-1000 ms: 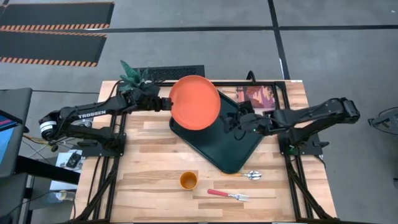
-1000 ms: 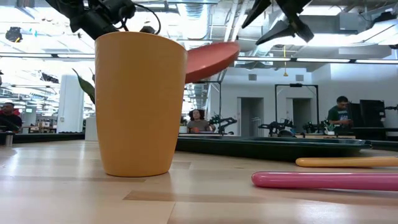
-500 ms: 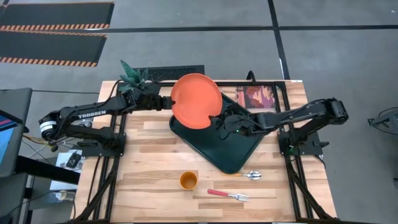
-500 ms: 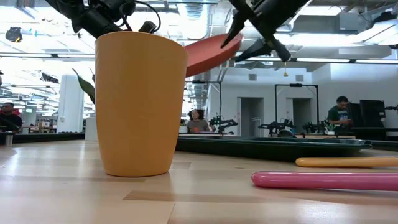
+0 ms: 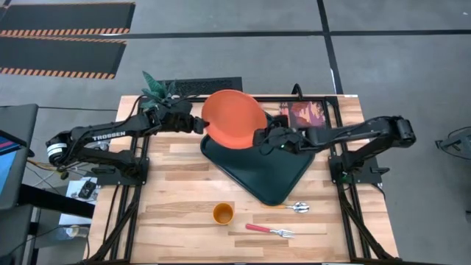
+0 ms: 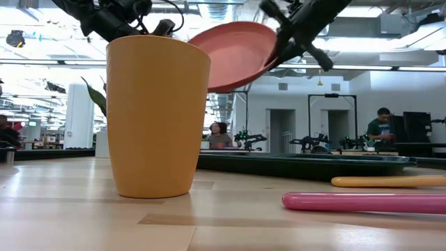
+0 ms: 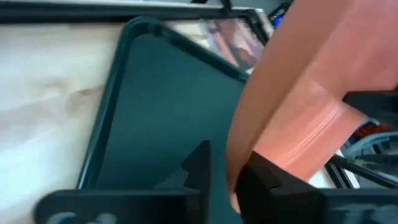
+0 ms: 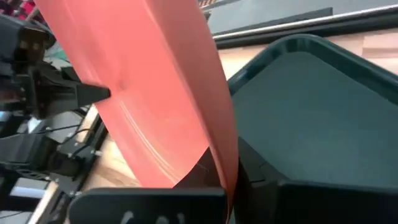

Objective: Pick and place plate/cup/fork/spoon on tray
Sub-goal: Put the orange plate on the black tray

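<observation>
Both claws are on the plate (image 5: 232,118) at once. The left claw (image 5: 199,125) is at the plate's near edge, its fingers (image 7: 264,177) starting to open at the rim with a small gap. Across from it, the right claw (image 5: 259,138) clamps the opposite edge, fingers (image 8: 249,177) narrowed to the rim's thickness. The plate hangs between the two claws, held up in the air and tilted, clear of the table (image 5: 176,191). Directly beneath the right claw, and just beyond the left one, lies the tray (image 5: 272,165) flat on the table, nothing on its visible surface. The picture book (image 5: 307,114) sits just behind the right claw, beside the tray's far corner. Well away from both claws, toward the table's front edge, the cup (image 5: 223,214) stands upright, the fork (image 5: 268,230) lies beside it, and the spoon (image 5: 294,207) rests just off the tray's near corner. A plant (image 5: 157,88) sits right behind the left claw
</observation>
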Controlling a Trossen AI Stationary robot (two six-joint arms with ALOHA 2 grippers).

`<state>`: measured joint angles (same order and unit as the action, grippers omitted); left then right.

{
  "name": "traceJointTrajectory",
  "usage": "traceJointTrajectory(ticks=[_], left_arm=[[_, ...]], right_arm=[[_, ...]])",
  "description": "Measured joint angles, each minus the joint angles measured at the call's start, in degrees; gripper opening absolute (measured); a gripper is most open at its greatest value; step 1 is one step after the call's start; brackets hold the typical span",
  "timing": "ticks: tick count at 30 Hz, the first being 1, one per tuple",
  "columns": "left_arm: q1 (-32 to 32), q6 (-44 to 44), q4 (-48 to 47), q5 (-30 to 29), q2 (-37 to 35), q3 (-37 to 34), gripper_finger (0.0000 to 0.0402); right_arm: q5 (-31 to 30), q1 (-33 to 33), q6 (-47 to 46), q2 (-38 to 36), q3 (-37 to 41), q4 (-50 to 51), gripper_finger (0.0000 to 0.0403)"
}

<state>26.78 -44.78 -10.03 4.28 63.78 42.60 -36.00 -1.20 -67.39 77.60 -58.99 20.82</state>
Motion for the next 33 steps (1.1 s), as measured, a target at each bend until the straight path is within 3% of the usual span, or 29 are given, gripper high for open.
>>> traceJointTrajectory(ticks=[5, 9, 13, 18, 25, 33], left_arm=[[0.7, 3.6, 0.2, 1.0, -0.1, 0.1, 0.0121], [2.2, 2.7, -1.1, 1.9, 0.0, -0.2, 0.0177], [5.0, 0.3, -2.7, 6.2, -0.3, -0.2, 0.0207], [6.6, -1.6, -1.1, 11.9, -2.3, -0.2, 0.0215], [7.6, -1.2, 5.8, 13.5, -8.2, -0.1, 0.021], [8.0, 0.8, 6.7, 11.6, -15.0, 0.0, 0.018]], right_arm=[[4.8, 5.6, 2.9, -5.4, -0.2, 10.5, 0.0008], [15.7, 12.2, 5.8, -7.6, 0.3, 19.1, 0.0008], [25.3, 15.2, 6.0, -6.8, 5.5, 16.6, 0.0008], [33.3, 16.3, 3.8, -0.5, 11.8, -1.2, 0.0008], [40.8, 16.9, 1.1, 10.5, 12.2, -16.5, 0.0008], [44.0, 18.0, -0.4, 14.6, 12.3, -16.5, 0.0009]])
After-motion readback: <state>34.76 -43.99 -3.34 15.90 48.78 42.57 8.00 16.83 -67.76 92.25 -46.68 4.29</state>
